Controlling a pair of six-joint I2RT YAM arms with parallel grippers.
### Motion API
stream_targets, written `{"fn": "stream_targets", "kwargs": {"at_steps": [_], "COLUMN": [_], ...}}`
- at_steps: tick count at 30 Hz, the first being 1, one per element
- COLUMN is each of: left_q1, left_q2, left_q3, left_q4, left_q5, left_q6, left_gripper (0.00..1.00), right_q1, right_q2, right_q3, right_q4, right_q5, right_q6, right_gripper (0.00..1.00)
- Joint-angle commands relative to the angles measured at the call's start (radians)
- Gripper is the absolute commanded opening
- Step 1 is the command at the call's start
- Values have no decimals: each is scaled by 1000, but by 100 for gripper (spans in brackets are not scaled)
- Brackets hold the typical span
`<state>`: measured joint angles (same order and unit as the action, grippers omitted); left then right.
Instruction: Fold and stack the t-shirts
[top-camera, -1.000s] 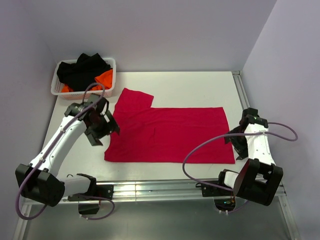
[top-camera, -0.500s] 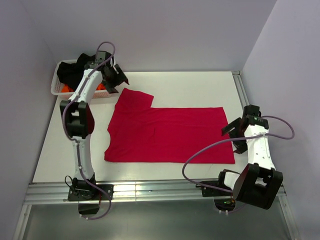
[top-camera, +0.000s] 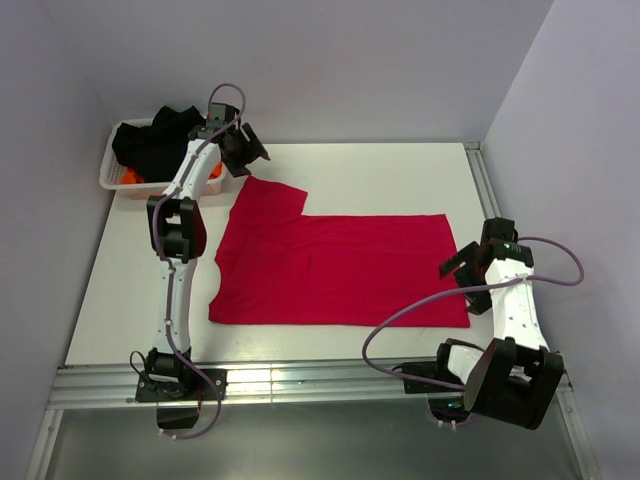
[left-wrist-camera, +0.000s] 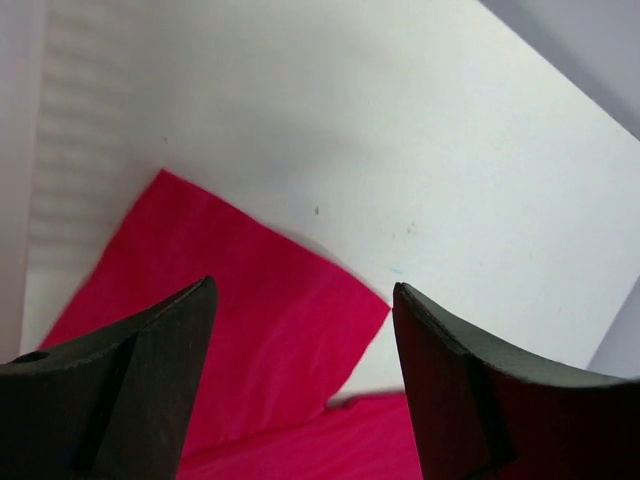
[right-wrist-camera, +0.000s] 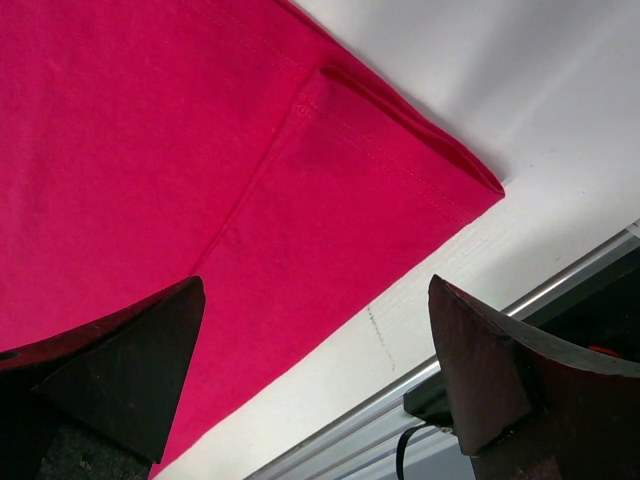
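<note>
Flat crimson red cloth t-shirt (top-camera: 340, 270), likely limp and light; I'd pinch its corners. My left tool (top-camera: 247, 150) and right tool (top-camera: 463, 272) both gape apart, empty.

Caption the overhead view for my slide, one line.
Open left gripper hovers over the far sleeve of the red t-shirt; open right gripper over its near right corner.

Your right gripper (right-wrist-camera: 315, 300) hangs with its dark fingers spread wide over the crimson t-shirt (right-wrist-camera: 140, 130). The shirt's hemmed corner lies flat on the white table (right-wrist-camera: 560, 90). A metal rail (right-wrist-camera: 562, 283) runs just beyond that corner.
</note>
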<state>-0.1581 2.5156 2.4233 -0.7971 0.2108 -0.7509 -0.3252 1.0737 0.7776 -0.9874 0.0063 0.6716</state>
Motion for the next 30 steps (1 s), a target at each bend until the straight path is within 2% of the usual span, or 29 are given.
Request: {"fn": "stream_targets", "kwargs": {"at_steps": [1, 6, 11, 18, 21, 25, 27, 30], "left_q1": [25, 54, 86, 86, 66, 22, 12, 14], "left_q2": [29, 72, 101, 140, 131, 89, 88, 63], "left_q3": [69, 118, 106, 76, 28, -113, -133, -161], "left_q4": [3, -13, -30, -59, -76, -53, -57, -47], "left_q5": [-131, -198, -270, -327, -346, -398, -398, -409], "left_q6": [36, 68, 117, 159, 169, 197, 202, 187], "left_gripper": [76, 75, 75, 75, 74, 73, 73, 69], "right_q1": [9, 8, 18, 49, 51, 51, 51, 52], "right_q2": [-31, -63, -101, -156, -176, -176, -179, -173], "right_q3": [-1, -34, -52, -5, 37, 77, 100, 124], "right_q4": [-4, 0, -16, -134, -177, -212, -221, -223], "right_q5": [1, -23, -40, -45, -32, -60, -75, -69], "right_q6": [-3, 3, 14, 37, 39, 54, 63, 63], "right_gripper": [100, 100, 100, 100, 100, 100, 100, 100]}}
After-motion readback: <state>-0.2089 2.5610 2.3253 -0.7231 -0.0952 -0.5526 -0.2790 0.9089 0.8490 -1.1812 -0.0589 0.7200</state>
